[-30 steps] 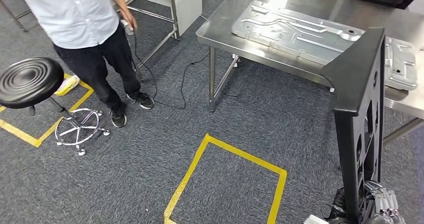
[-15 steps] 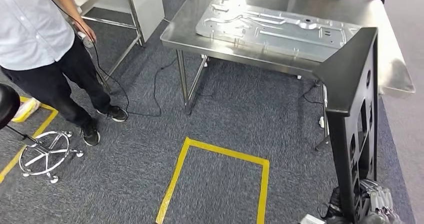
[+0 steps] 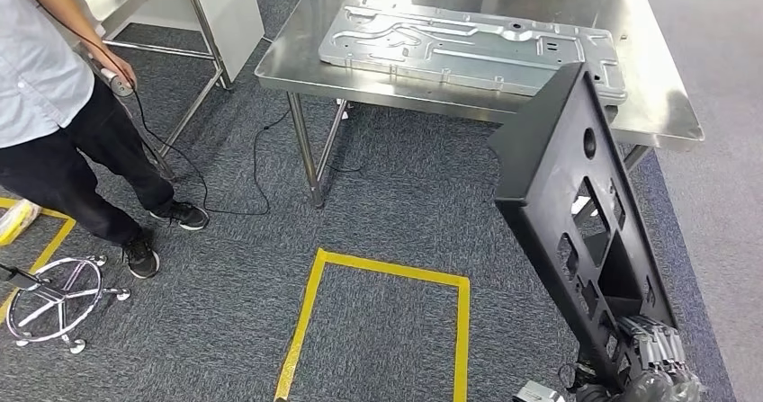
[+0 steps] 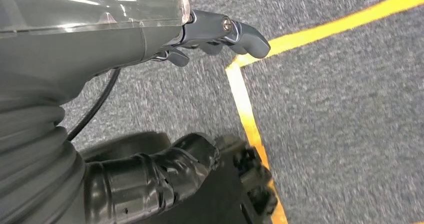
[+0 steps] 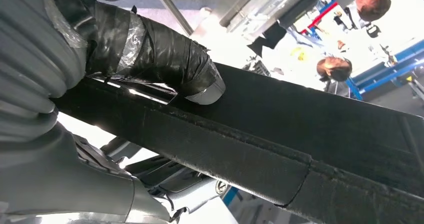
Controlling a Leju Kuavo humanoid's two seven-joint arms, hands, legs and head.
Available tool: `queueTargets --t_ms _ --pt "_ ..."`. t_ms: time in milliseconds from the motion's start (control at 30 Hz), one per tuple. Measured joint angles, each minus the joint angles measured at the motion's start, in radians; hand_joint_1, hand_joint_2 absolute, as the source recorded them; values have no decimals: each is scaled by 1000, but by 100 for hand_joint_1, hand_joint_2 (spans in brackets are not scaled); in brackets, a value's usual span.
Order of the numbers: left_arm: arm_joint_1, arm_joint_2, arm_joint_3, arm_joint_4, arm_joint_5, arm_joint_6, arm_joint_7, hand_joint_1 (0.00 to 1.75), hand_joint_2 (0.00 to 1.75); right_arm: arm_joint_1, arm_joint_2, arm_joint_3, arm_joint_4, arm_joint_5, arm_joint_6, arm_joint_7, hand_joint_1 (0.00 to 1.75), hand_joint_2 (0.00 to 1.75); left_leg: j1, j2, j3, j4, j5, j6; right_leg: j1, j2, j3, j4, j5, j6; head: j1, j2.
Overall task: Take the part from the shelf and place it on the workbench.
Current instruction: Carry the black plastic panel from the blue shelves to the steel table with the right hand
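Observation:
The part [image 3: 576, 204] is a long black plastic panel with several cut-outs. It leans up and to the left from my right hand [image 3: 654, 363], which grips its lower end at the bottom right of the head view. In the right wrist view my taped thumb [image 5: 165, 58] presses on the part's black face [image 5: 310, 134]. The steel workbench [image 3: 661, 114] stands ahead, and the part's top end overlaps its near edge in the picture. My left hand [image 4: 215, 33] hangs over the carpet, its fingers apart and holding nothing.
A large stamped metal panel [image 3: 468, 47] covers much of the workbench top. A yellow tape square [image 3: 378, 321] marks the carpet in front of me. A person [image 3: 54, 123] stands at the left holding a cabled device, beside a stool base [image 3: 54, 299].
The camera has turned, so the workbench now sits nearer the middle and the person further left. The black part has tipped from upright to leaning left towards the workbench.

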Motion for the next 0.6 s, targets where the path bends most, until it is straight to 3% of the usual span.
queueTargets --t_ms 67,167,200,233,267,333,367,433,533,600 --pt "0 0 0 0 0 -4 -4 0 175 0 -1 7 1 4 0 3 175 175 0 -8 -12 33 -26 -8 -6 2 7 -12 5 -13 -1 0" --pt "2 1 0 0 0 -6 -5 0 175 0 -1 13 5 6 0 4 175 175 1 -19 -99 213 -115 -12 -4 3 9 -16 5 -25 -2 0" --pt "3 1 0 0 0 -6 -5 0 175 0 -1 14 7 6 0 4 175 175 1 -19 -128 266 -130 -13 -2 5 9 -14 5 -26 -2 0" --pt "4 2 0 0 0 -6 -5 0 175 0 -1 15 9 7 0 4 175 175 1 -19 -142 286 -124 -12 -1 7 9 -12 3 -27 -2 0" --pt "5 3 0 0 0 -6 -5 0 175 0 -2 17 11 7 0 4 175 175 1 -19 -135 264 -96 -10 0 10 10 -9 2 -27 -2 0" --pt "5 4 0 0 0 -7 -5 0 175 0 -2 21 14 8 0 4 175 175 0 -22 -82 136 -20 -3 2 15 10 -1 -4 -25 -1 0" --pt "4 4 0 0 0 -7 -6 0 175 0 -2 23 15 9 0 4 175 175 -2 -23 -56 74 5 1 4 17 9 4 -7 -21 -1 0" --pt "3 4 0 0 0 -13 -10 0 175 0 -2 27 17 16 0 10 175 175 -6 -26 -35 20 15 7 5 19 5 10 -10 -13 -1 0" --pt "4 5 0 0 0 -27 -17 0 175 0 -3 31 18 26 0 26 175 175 -5 -24 -30 7 23 21 3 19 3 15 -14 3 0 0" --pt "4 6 0 0 -1 -35 -23 0 175 -1 -5 32 19 19 0 30 175 175 -1 -21 -25 -4 31 32 0 15 -19 69 -52 14 0 0"
